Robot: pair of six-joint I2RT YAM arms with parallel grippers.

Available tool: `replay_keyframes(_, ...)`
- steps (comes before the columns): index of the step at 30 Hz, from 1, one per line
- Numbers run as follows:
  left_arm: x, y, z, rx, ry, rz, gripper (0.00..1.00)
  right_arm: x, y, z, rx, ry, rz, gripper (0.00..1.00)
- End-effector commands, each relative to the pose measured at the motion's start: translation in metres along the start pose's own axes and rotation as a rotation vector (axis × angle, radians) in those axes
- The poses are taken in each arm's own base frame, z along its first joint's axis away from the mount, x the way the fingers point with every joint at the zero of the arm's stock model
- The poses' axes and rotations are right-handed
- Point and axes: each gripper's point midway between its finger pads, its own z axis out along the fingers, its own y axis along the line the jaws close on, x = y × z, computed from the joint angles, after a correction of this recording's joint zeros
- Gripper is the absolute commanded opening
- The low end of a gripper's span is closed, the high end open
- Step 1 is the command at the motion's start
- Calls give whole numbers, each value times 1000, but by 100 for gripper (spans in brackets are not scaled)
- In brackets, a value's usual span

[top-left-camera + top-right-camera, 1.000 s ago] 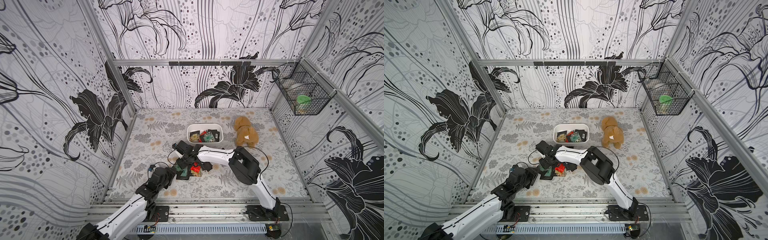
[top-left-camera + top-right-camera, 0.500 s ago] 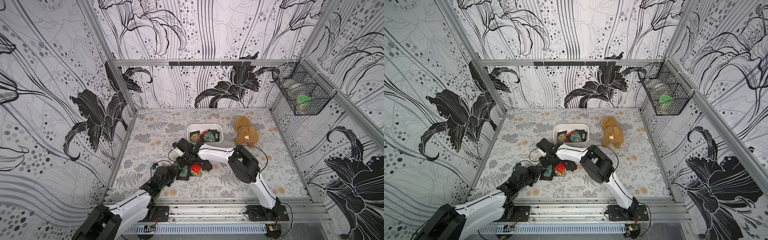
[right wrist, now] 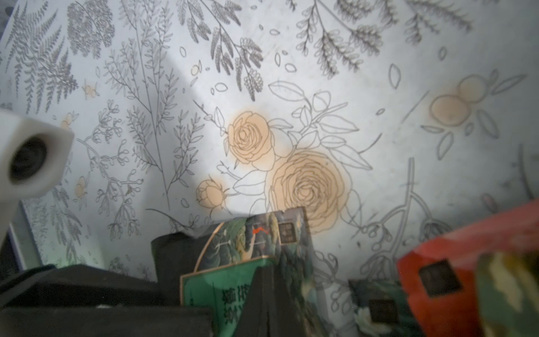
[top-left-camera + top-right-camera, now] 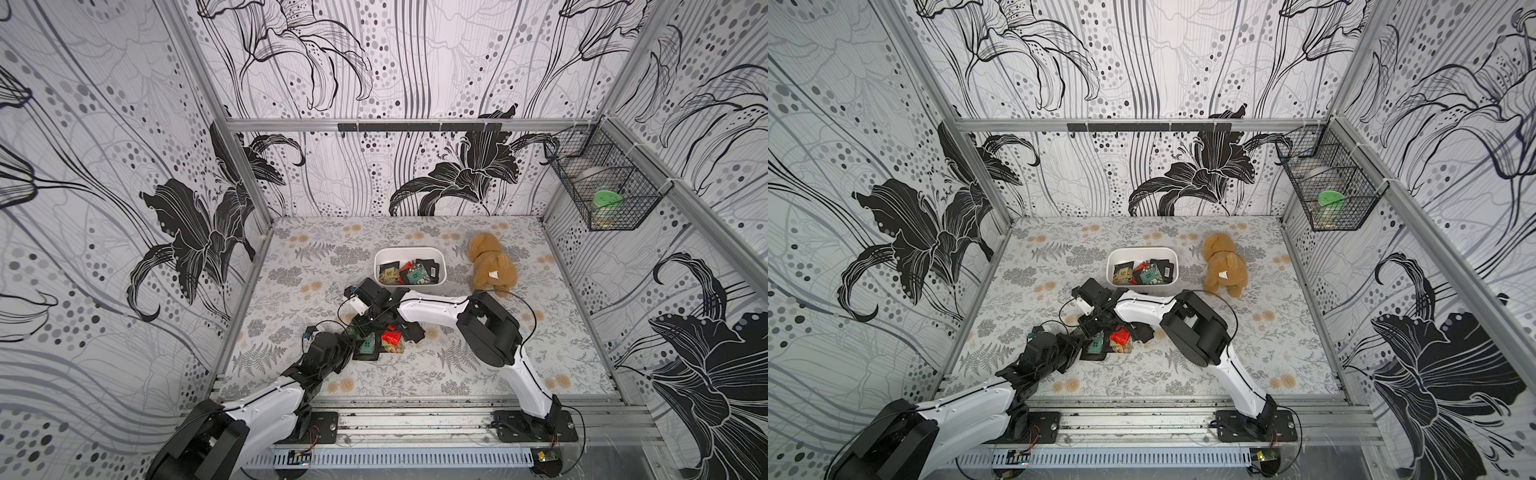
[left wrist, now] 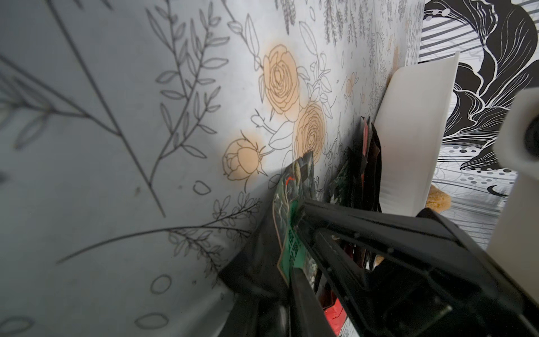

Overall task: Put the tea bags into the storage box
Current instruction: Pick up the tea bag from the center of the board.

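Note:
The white storage box (image 4: 409,250) (image 4: 1142,250) stands mid-table with several tea bags (image 4: 411,274) inside. More tea bags lie in a loose pile in front of it, among them a red one (image 4: 390,338) (image 3: 452,262). At the pile's left edge my left gripper (image 4: 354,333) (image 5: 287,262) is shut on a green-labelled tea bag (image 5: 291,186) (image 3: 233,262), which stands on edge between its jaws. My right gripper (image 4: 365,323) (image 3: 268,280) is shut on that same tea bag. The box's side (image 5: 414,131) shows just beyond.
A tan plush toy (image 4: 490,266) lies right of the box. A black wire basket (image 4: 602,195) with a green-lidded jar hangs on the right wall. Both arms cross low over the front half of the floral mat (image 4: 291,266).
My left arm has stretched lower and further toward the pile, and its jaws have closed in on the green-labelled tea bag. The right gripper has stayed shut at the pile.

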Motion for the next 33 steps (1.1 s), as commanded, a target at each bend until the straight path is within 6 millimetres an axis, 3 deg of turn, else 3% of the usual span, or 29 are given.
replay_keyframes(1, -4, -4, 1, -6, -18, 16, 17, 1, 11, -14, -45, -11, -9, 0)
replay_keyframes(6, -3, -11, 0, 4, -8, 17, 4, -7, 16, -29, -52, -64, -27, 0)
replay_keyframes(9, -2, -12, -3, -7, 1, 27, 0, -17, 17, -48, -32, -136, -38, 0)
replay_keyframes(12, -2, -14, -9, -15, 4, 57, 0, -30, 14, -81, 27, -241, -56, 0)
replay_keyframes(16, -9, -16, -23, -52, -24, 127, 0, -40, 1, -143, 163, -397, -47, 1)
replay_keyframes(19, -19, -28, -40, -73, -70, 205, 0, -25, -22, -192, 305, -480, -20, 6)
replay_keyframes(24, -36, -62, -69, -85, -139, 296, 0, 37, -83, -255, 444, -587, 117, 16)
replay_keyframes(25, -38, -71, -74, -79, -150, 310, 0, 52, -101, -263, 461, -599, 177, 18)
replay_keyframes(28, -44, -97, -82, -63, -172, 350, 0, 80, -123, -277, 443, -655, 275, 25)
replay_keyframes(33, -46, -151, -81, 2, -170, 415, 0, 100, -145, -278, 503, -717, 373, 33)
